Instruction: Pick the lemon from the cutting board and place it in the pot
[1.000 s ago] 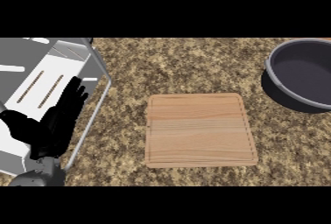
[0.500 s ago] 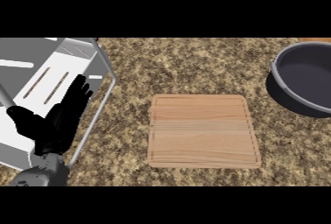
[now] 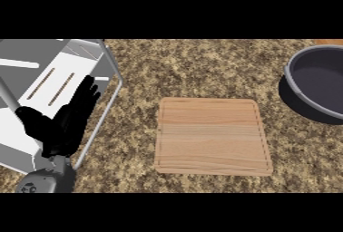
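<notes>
The cutting board (image 3: pixel 213 136) lies bare at the middle of the bench (image 3: pixel 201 63); no lemon shows anywhere. The pot (image 3: pixel 315 84) sits at 2 o'clock, its visible inside empty. The left robot hand (image 3: pixel 64 122) rests at 9 o'clock, fingers straight, holding nothing. The right is unseen. Likely next: locate the lemon. No writing is readable.

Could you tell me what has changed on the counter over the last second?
The whole view has drifted a little: the cutting board and the pot sit slightly further right in the picture than before. The left hand rests open, fingers up, over the grey rack at the left, as earlier. Nothing was picked up or let go. No lemon shows on the board, and the right hand is out of view.
</notes>
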Robot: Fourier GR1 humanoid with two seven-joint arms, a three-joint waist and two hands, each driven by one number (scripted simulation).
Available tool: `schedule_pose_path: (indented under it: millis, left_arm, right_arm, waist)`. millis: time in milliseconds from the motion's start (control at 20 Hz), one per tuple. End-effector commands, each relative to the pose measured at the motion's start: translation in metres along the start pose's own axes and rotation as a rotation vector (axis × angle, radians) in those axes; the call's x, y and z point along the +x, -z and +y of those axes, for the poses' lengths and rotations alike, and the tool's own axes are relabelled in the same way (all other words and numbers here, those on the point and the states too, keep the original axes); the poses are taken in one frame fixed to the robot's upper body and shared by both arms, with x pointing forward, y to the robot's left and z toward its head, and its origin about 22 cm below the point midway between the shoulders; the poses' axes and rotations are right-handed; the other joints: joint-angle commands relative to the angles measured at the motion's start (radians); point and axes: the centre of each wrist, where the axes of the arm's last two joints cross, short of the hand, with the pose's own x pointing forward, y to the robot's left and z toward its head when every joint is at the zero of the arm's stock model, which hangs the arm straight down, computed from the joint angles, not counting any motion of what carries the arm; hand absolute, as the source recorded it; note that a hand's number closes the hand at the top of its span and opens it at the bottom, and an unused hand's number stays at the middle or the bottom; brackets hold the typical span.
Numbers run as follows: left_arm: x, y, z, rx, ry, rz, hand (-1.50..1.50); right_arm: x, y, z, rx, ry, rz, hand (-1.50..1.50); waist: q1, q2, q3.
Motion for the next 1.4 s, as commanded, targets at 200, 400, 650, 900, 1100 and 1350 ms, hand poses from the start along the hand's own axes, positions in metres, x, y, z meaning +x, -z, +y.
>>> schedule_pose_path:
  millis: [200,400,650,900,1100,1350]
  left_arm:
    - [-0.005,0.000,-0.025,-0.026,0.001,0.003,0.00]
    - [0.000,-0.009,-0.016,-0.024,0.007,-0.025,0.00]
    - [-0.006,0.000,0.002,-0.016,-0.006,-0.004,0.00]
    - [0.004,0.002,-0.007,-0.032,0.009,-0.003,0.00]
    - [0.000,-0.005,-0.003,-0.030,0.012,-0.006,0.00]
    - [-0.001,-0.007,-0.005,-0.036,-0.011,-0.005,0.00]
  right_arm:
    - [0.038,0.053,0.017,0.019,0.042,0.065,1.50]
    - [0.037,0.071,0.030,0.063,-0.009,0.109,1.50]
    - [0.034,0.080,0.090,0.102,0.021,0.113,1.50]
    - [0.027,0.091,0.107,0.244,-0.004,0.087,1.50]
    - [0.025,0.096,0.137,0.266,0.182,0.262,-1.50]
    - [0.013,0.096,0.143,0.312,0.380,0.291,-1.50]
  waist:
    - [0.019,0.004,0.000]
    - [0.030,0.006,0.001]
    - [0.017,0.004,0.001]
    - [0.025,0.007,0.001]
    - [0.029,0.007,0.001]
    - [0.032,0.008,0.002]
